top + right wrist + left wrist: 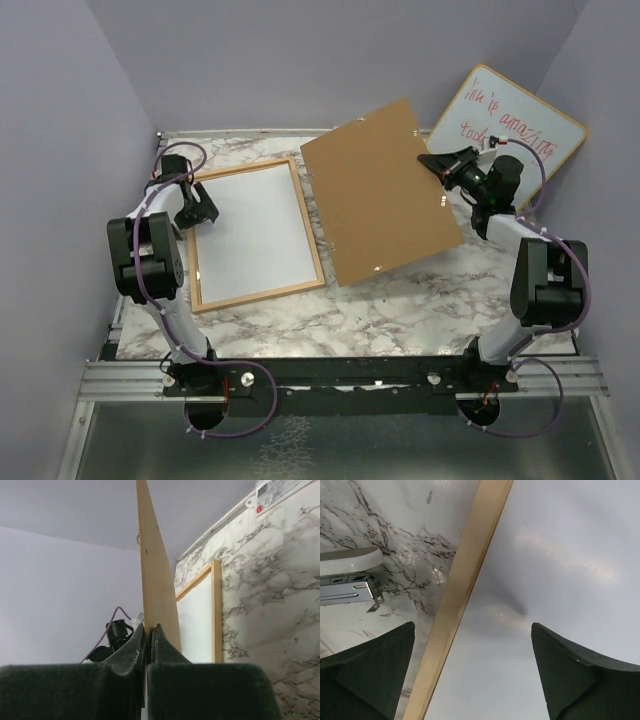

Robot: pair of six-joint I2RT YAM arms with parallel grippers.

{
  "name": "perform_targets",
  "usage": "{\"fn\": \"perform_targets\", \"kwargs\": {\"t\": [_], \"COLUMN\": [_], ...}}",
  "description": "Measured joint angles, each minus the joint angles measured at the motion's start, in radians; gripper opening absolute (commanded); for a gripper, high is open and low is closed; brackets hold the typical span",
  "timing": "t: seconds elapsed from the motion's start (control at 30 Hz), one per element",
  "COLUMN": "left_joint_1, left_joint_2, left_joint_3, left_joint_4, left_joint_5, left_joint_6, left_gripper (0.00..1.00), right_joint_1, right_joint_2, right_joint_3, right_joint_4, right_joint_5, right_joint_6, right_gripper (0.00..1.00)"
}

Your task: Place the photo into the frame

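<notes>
The light wood frame [311,235] lies flat on the left of the marble table, filled by a plain white sheet [250,230]. No colour print of people shows in any view. My left gripper [200,212] is open at the frame's left edge. In the left wrist view it [472,626] straddles the wooden rim [465,575], one finger over marble and the other over the white sheet. My right gripper [432,163] is shut on the right edge of the brown backing board [380,195], held tilted above the table. The right wrist view shows the board [152,570] edge-on between the shut gripper [150,627].
A wood-edged whiteboard with red writing [510,125] leans at the back right corner. Purple walls close in on both sides and the back. A metal bracket [350,587] sits on the table left of the frame. Bare marble [380,310] lies in front of the board.
</notes>
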State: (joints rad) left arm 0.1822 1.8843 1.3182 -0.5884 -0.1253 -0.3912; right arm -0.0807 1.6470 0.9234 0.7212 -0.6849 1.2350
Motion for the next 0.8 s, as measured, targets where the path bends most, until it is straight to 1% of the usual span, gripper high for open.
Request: {"fn": "perform_targets", "kwargs": {"t": [0.27, 0.37, 0.57, 0.8], "left_joint_1": [0.002, 0.008, -0.002, -0.047], "left_joint_2": [0.011, 0.024, 0.027, 0.028], "left_joint_3": [-0.002, -0.010, -0.019, -0.036], "left_joint_4": [0.038, 0.068, 0.126, 0.164], "left_joint_5": [0.126, 0.187, 0.305, 0.420], "left_joint_6": [0.011, 0.012, 0.003, -0.033], "left_gripper": [0.85, 0.83, 0.78, 0.77], "right_joint_1": [0.008, 0.022, 0.090, 0.187], "right_joint_2": [0.023, 0.041, 0.093, 0.207], "right_joint_3": [-0.021, -0.024, -0.024, -0.002], "right_joint_4": [0.057, 0.078, 0.113, 0.197], "right_joint_5": [-0.033, -0.034, -0.034, 0.014], "right_joint_6": [0.060, 0.069, 0.079, 0.106], "right_gripper": [0.01, 0.01, 0.01, 0.01]}}
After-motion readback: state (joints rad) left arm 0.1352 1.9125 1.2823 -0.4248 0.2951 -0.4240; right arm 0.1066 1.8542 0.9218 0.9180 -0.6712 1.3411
